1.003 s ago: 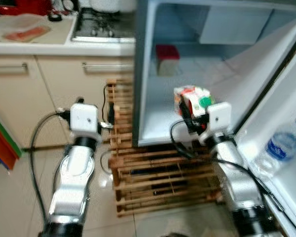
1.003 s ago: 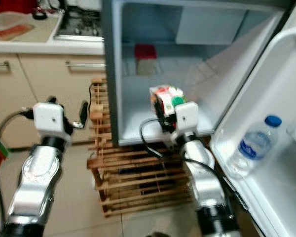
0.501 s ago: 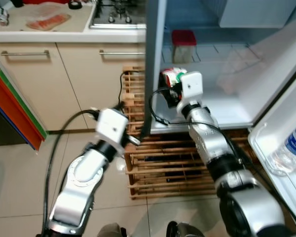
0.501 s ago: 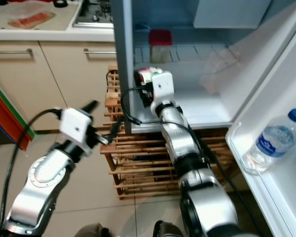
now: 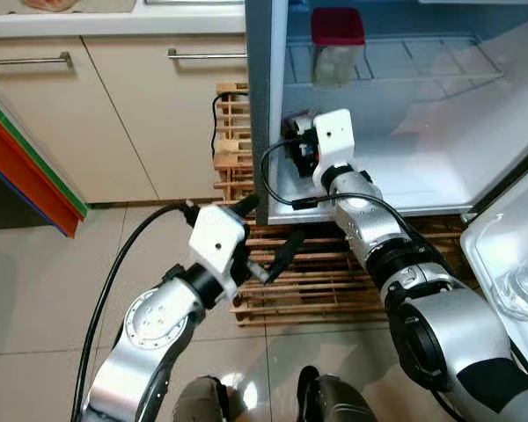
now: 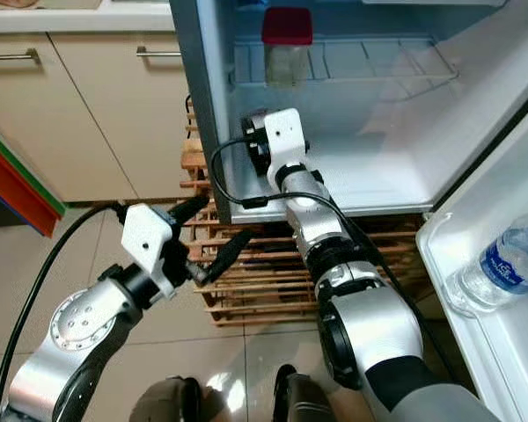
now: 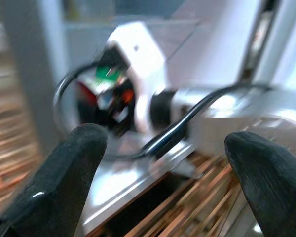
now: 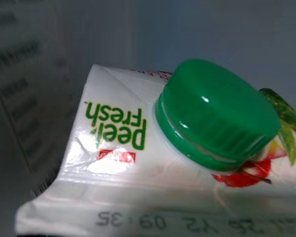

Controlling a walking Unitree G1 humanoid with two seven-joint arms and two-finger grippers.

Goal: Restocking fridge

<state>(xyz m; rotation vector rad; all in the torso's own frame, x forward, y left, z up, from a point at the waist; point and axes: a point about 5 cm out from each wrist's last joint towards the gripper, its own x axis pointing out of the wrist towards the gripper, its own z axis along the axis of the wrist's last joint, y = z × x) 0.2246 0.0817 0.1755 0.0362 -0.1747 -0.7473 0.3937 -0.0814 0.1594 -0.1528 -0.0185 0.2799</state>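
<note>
One juice carton [image 8: 163, 163] sits inside the fridge [image 5: 440, 167] at its left wall, green cap [image 8: 217, 113] facing the right gripper [image 5: 301, 151]; grip hidden. Left gripper [image 5: 268, 230] hovers outside, fingers apart.

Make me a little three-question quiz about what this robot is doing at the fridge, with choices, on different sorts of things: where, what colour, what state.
1. Where is the juice carton that the right gripper holds?
A. on the kitchen counter
B. inside the open fridge, low on its left side
C. on the floor tiles

2. What colour is the carton's screw cap?
A. green
B. blue
C. yellow

3. How are the jaws of the left gripper?
A. shut on a bottle
B. shut on the carton
C. open and empty

Answers:
1 B: the head views show the right arm reaching over the fridge's front edge to its floor by the left wall.
2 A: the right wrist view shows a green cap.
3 C: the left wrist view shows its two black fingers apart with nothing between.
</note>
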